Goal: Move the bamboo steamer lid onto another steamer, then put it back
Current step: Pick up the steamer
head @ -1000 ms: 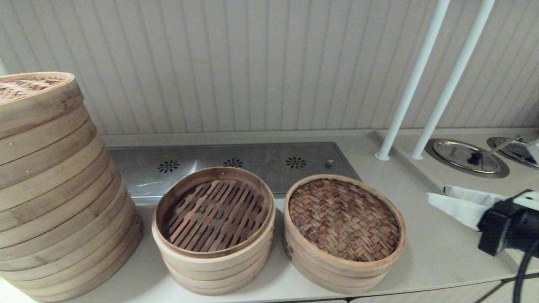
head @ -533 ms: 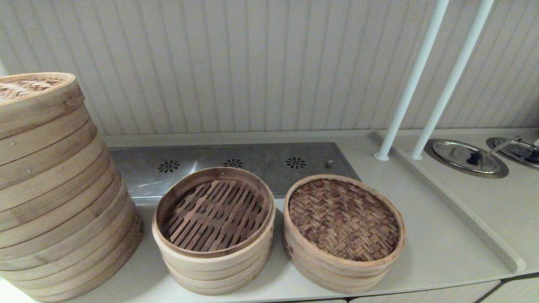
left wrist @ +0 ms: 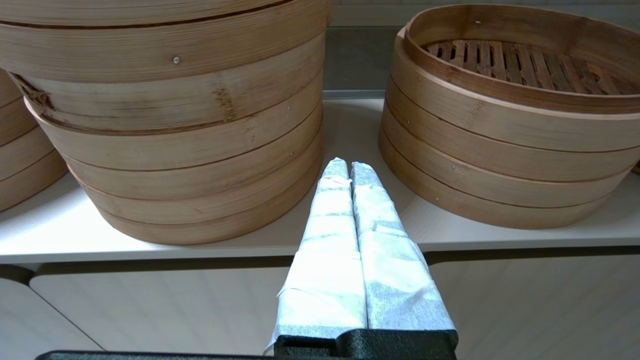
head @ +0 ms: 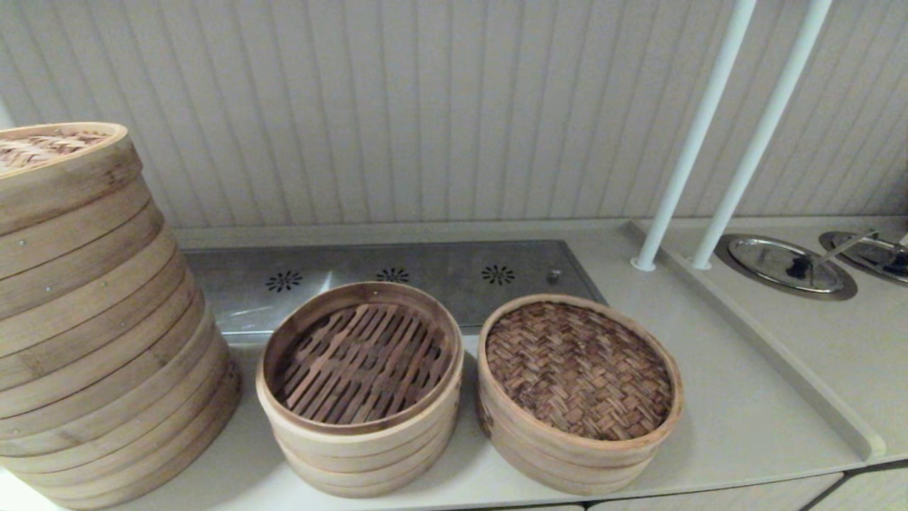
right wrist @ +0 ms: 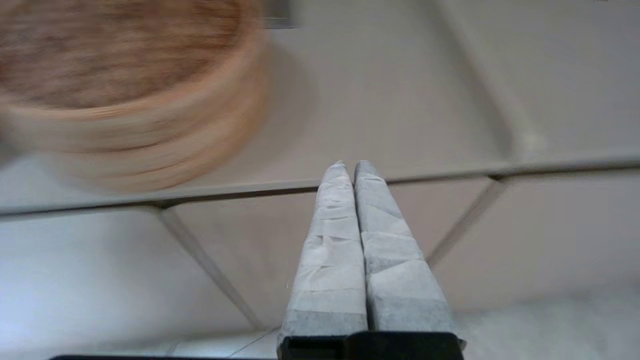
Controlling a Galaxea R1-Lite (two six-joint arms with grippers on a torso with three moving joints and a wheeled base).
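The bamboo steamer lid point(head: 579, 367), herringbone-woven reddish-brown inside a pale hoop, sits on the right-hand low stack. Beside it, the open steamer point(head: 360, 362) shows dark slats. A tall, wide stack point(head: 92, 319) stands at left. All rest on a smooth beige counter point(head: 738, 419) before a ribbed wall. The left gripper point(left wrist: 349, 168) and right gripper point(right wrist: 350, 167), fingers pressed together, hold nothing below the counter edge.

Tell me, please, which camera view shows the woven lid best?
The head view: the bamboo steamer lid shows whole, from above, seated on the right stack. The right wrist view shows it only partly and smeared. The left wrist view does not show it.
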